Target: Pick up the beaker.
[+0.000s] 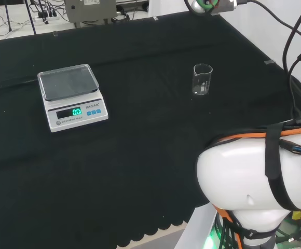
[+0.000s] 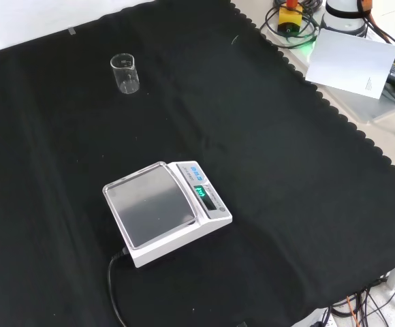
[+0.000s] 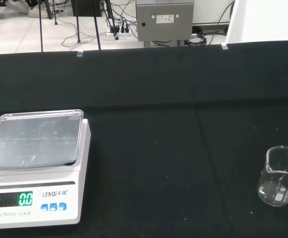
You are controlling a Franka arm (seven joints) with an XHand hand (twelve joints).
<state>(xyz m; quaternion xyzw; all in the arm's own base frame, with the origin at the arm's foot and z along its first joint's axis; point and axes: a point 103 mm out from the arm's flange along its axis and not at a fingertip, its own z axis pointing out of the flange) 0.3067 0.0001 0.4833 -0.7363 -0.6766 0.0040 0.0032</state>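
1. Beaker first, though it comes second in my left-to-right sweep of the head view. At the left sits a white scale (image 1: 72, 97) with a bare metal pan and a lit green display, standing on the counter (image 1: 140, 155) draped in black cloth.

2. Moving right across open cloth, the beaker (image 1: 202, 79) stands upright and alone, well apart from the scale. It looks empty from what I can see; nothing touches it.

3. Further right is the arm's big white link (image 1: 249, 181), low in the head view near the base, well short of the beaker. I see no fingers, so I cannot tell whether the hand is spread or curled.

4. In the front view the order flips in depth: the beaker (image 2: 125, 73) is far up at the left, the scale (image 2: 165, 211) nearer the camera.

5. The wrist view looks down across the cloth, with the scale (image 3: 35, 168) and the beaker (image 3: 280, 176) both ahead of it, which suggests to me the wrist is held high and pointing down.

6. Handling, as I judge it: small clear glass or plastic, light, rigid, smooth and likely slippery, easy to tip or crack. I would wrap it around the mid-wall from the side, below the flared lip, fingers opposite the thumb.
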